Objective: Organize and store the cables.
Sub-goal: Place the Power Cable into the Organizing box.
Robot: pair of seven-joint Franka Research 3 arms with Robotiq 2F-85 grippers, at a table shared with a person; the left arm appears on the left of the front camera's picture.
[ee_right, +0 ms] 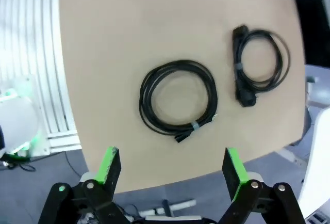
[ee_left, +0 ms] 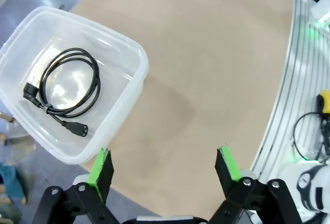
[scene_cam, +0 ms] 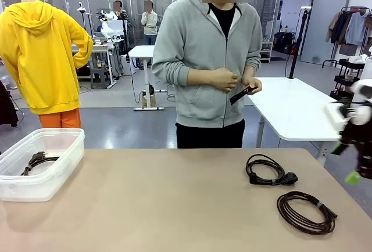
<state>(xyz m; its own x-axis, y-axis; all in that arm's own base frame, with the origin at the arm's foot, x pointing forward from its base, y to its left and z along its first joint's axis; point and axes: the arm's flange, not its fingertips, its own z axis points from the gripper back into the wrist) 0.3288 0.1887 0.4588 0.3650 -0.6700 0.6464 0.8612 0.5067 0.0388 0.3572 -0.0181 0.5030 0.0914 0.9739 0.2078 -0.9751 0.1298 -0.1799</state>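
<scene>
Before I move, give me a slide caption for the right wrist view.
Open right gripper facing the table; larger cable and smaller cable lie coiled, apart.

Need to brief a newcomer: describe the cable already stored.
Start at the tan table, then the clear tub at its left end. The black cable lies coiled inside it; the black coil and brown coil lie bare on the table's right.
</scene>
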